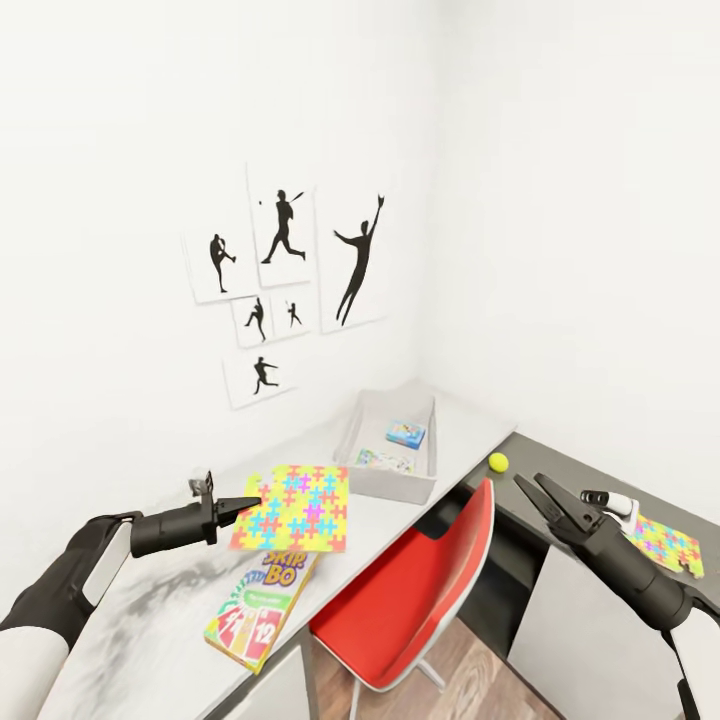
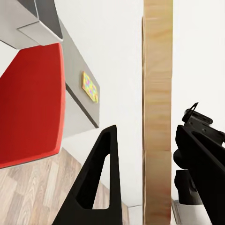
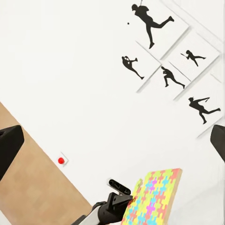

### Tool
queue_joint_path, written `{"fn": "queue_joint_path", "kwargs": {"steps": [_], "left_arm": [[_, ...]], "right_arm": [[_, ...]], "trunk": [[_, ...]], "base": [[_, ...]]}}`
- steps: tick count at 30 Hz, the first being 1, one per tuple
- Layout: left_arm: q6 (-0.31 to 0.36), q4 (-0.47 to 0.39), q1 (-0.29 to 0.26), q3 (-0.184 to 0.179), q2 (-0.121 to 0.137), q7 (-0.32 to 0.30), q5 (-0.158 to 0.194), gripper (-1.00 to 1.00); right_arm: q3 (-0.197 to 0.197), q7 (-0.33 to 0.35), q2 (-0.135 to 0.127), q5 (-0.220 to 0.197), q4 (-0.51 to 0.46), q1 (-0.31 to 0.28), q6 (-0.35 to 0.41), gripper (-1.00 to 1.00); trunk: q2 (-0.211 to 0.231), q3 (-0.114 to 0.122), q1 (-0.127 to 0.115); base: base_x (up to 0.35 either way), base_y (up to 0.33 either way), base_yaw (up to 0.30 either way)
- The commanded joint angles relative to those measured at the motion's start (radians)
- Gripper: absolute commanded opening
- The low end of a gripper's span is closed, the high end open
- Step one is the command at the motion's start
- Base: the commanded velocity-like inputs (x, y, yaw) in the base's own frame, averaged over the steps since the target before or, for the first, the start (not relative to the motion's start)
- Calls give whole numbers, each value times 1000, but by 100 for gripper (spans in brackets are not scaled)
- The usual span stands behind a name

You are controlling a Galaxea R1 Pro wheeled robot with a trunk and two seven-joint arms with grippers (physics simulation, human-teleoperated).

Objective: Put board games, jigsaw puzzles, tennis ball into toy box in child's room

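Holding a puzzle (image 1: pixel 295 508) by its near edge, the left gripper (image 1: pixel 240 505) has its fingers clenched on the thin square and carries it raised off the table (image 1: pixel 160 610), above the Skip-Bo box (image 1: pixel 262 608). In the left wrist view the puzzle (image 2: pixel 157 112) shows edge-on as a pale cardboard strip running straight out between the two black fingers (image 2: pixel 101 178); in the right wrist view the same puzzle (image 3: pixel 152 199) shows its coloured face. The toy box (image 1: pixel 392 485) sits beyond the puzzle's far edge, toward the corner of the room, its long axis pointing away along the table. A small blue game (image 1: pixel 406 433) and a flat pale printed box (image 1: pixel 384 461), probably the Monopoly, lie inside it. Judgement: the move ahead turns on carrying the square forward and slightly right until it clears the tray's near wall, then letting go; the left arm is the nearer one and already lined up. The right gripper (image 1: pixel 533 490) hangs spread and empty over the dark lower section, with the ball (image 1: pixel 498 461) just beyond its tips and the second puzzle (image 1: pixel 666 543) beside its wrist. A red chair (image 1: pixel 420 590) stands between the arms. Skip-Bo, ball and second puzzle are still outside the tray.
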Motion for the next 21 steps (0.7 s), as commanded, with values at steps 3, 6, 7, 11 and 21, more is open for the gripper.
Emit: {"fn": "queue_joint_path", "kwargs": {"steps": [3,6,7,11,21], "left_arm": [[6,-1,-1,0,-1,-2,1,-100],[5,-1,-1,0,-1,-2,1,-100],[5,-1,-1,0,-1,-1,1,-100],[5,-1,-1,0,-2,-1,1,-100],[9,-1,-1,3,0,-3,4,-100]], "right_arm": [[0,1,0,-3,0,-1,5,100],[0,1,0,-3,0,-1,5,100],[0,1,0,-3,0,-1,5,100],[0,1,0,-3,0,-1,5,100],[1,0,0,-3,0,-1,5,100]], "trunk": [[-2,-2,1],[-2,-2,1],[-2,-2,1],[-2,-2,1],[-2,-2,1]], "base": [[46,-65,0],[59,-40,0],[137,-113,0],[192,-183,0],[104,-101,0]]}}
